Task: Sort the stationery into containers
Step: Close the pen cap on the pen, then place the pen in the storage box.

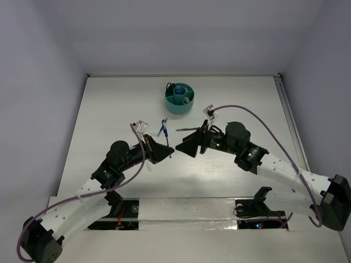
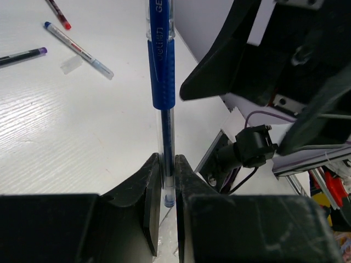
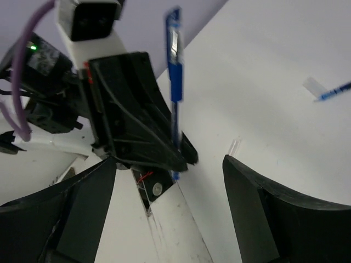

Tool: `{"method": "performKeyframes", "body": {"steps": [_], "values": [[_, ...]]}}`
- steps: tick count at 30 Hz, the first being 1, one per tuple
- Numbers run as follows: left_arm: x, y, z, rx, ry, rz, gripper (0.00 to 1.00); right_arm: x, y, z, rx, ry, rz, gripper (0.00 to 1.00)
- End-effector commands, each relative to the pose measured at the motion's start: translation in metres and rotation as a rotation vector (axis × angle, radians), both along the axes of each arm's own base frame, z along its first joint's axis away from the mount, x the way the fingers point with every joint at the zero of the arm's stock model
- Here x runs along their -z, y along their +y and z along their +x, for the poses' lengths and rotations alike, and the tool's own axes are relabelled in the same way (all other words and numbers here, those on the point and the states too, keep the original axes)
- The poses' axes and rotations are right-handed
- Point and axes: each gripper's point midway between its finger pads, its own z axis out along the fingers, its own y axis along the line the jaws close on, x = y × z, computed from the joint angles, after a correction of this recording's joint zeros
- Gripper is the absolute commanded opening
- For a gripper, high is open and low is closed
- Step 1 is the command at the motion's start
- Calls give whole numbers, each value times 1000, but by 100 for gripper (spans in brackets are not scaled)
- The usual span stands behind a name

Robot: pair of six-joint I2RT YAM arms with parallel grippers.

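Pen (image 2: 163, 66), blue, was pinched at one end in left claw (image 2: 167, 164); right claw (image 3: 170, 161) gaped wide facing it, not touching.

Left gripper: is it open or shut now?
Shut: the left gripper clamps the blue pen; its jaws press the pen's lower end from both sides.

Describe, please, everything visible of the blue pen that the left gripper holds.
The slim blue pen with a clear plastic barrel has a dark blue, rubbery-looking grip sleeve bearing pale printed letters; a dark ink tube shows inside. The left gripper is shut on one end, so the pen sticks straight out of it. It appears held clear of the white table, and nothing else seems to touch it.
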Motion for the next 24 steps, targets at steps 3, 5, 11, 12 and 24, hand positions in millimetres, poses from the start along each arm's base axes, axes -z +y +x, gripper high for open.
{"method": "performKeyframes", "body": {"steps": [3,5,11,12,24], "values": [[-35,-9,-10,88,-102,-98,0,-51,18,4,-132,-199,-40,89],[-36,-11,-15,122,-107,-96,0,-52,27,11,-151,-209,-63,90],[-36,-14,-20,159,-101,-102,0,-56,49,25,-180,-213,-49,80],[-35,-14,-21,164,-100,-100,0,-57,51,27,-180,-214,-45,76],[-31,-11,-11,110,-83,-53,7,-41,58,45,-126,-172,-92,0]]}}
